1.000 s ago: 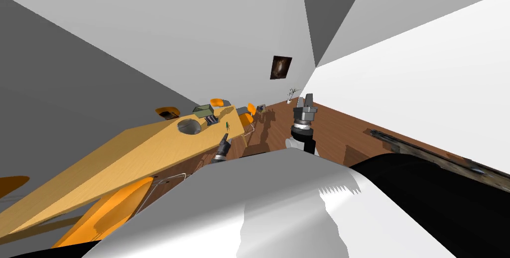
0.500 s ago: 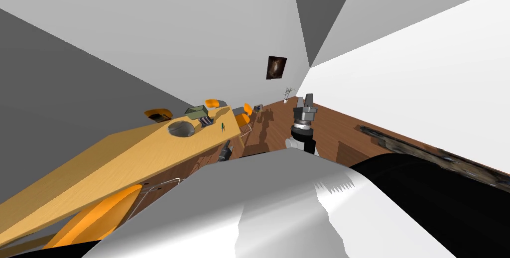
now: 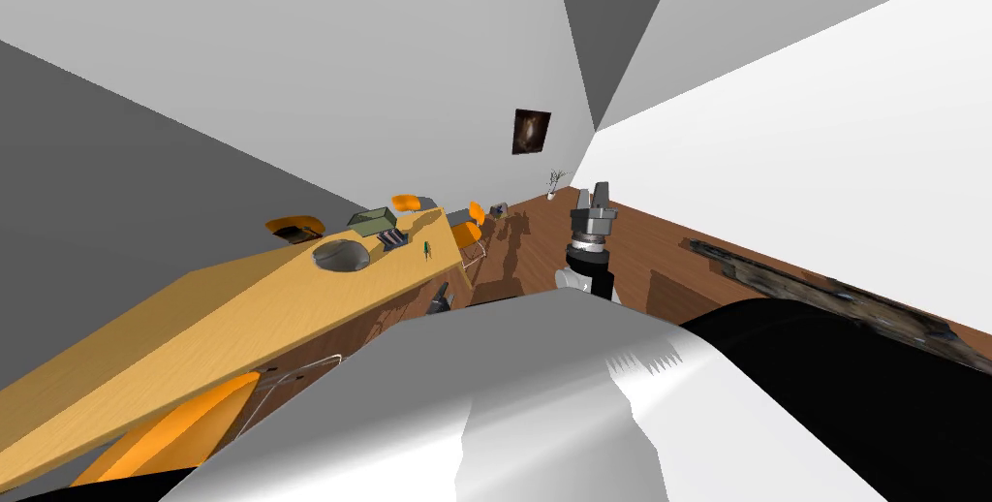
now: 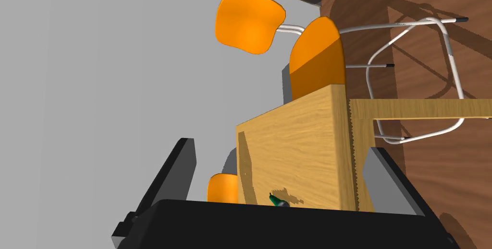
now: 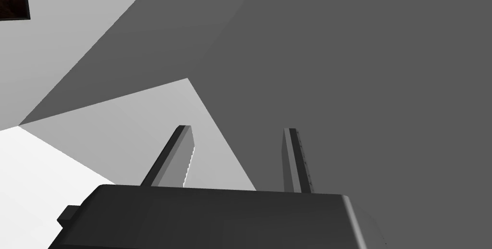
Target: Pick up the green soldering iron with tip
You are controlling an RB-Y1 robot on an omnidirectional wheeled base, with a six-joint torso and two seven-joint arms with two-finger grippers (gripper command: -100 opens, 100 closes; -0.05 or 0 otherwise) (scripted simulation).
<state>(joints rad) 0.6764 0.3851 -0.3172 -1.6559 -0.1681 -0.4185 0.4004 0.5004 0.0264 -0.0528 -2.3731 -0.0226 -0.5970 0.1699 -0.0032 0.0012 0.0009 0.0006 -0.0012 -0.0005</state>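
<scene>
The green soldering iron (image 3: 427, 248) lies small and dark-tipped near the far end of a long wooden table (image 3: 242, 312). In the left wrist view the iron (image 4: 277, 202) shows just above the gripper's dark body, on the table's end (image 4: 298, 155). My left gripper (image 4: 283, 155) is open and holds nothing, its fingers (image 4: 180, 164) standing on either side of that table end. In the head view the left gripper (image 3: 441, 298) sits low beside the table's near edge, short of the iron. My right gripper (image 3: 593, 198) is raised over the floor, and its fingers (image 5: 180, 157) are open and hold nothing.
On the table near the iron are a grey bowl (image 3: 340, 256), an olive box (image 3: 373, 222) and a small dark object (image 3: 392, 236). Orange chairs (image 4: 314, 58) stand at the table's far end, and another (image 3: 165, 428) by its near side. Brown floor (image 3: 668, 254) lies to the right.
My head view has swung, so the table and the things on it sit further left. The left gripper has sunk lower against the table's edge. The right arm holds its pose.
</scene>
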